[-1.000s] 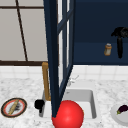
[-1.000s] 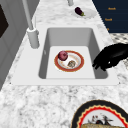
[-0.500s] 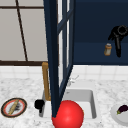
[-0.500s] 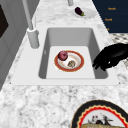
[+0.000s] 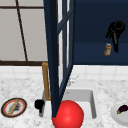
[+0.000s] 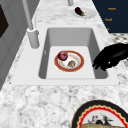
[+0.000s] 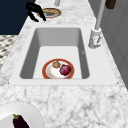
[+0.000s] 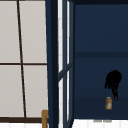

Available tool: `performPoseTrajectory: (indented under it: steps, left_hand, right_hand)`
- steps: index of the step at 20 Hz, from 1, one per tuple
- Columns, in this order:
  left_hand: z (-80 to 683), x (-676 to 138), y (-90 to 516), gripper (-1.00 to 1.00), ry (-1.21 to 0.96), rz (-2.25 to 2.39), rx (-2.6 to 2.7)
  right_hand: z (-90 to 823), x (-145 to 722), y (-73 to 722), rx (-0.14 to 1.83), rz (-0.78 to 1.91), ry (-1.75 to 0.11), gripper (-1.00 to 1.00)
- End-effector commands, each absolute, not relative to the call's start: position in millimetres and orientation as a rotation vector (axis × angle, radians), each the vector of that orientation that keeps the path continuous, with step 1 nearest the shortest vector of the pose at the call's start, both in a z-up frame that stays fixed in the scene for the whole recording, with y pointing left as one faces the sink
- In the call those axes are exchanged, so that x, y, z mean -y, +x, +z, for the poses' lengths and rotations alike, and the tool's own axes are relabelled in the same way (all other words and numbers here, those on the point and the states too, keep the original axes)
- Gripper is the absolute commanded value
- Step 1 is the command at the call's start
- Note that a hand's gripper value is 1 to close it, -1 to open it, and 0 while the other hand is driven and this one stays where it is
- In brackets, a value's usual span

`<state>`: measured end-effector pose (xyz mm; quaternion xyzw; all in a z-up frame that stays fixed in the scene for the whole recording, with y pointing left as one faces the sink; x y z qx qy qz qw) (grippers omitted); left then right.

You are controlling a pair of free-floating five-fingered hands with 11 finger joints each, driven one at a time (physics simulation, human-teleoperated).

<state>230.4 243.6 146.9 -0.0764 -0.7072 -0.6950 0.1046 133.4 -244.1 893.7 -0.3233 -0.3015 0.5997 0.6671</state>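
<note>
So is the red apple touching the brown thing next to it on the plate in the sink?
Apart. The left side view shows the apple and the brown thing on the plate with white plate between them.

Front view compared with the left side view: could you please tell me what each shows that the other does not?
Front: the right hand raised beside a small jar, and a red ball. Left side: a plate in the sink holding a red fruit. Both: the left hand at the sink's rim, and the eggplant.
</note>
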Motion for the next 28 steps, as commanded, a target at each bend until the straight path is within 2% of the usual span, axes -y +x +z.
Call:
performPoseTrajectory:
  steps: [1, 7, 28]
  left_hand:
    - [147, -244, 230, 0.0, -0.225, -2.049, 2.085]
    - [147, -244, 230, 0.0, -0.225, -2.049, 2.085]
    - [147, -244, 230, 0.0, -0.225, -2.049, 2.085]
  right_hand:
    - [894, 241, 143, 0.667, 1.364, -0.758, -1.0]
    - [857, 234, 192, 0.62, 1.411, -0.701, -1.0]
    - [812, 256, 278, 0.749, 1.5, -0.52, -1.0]
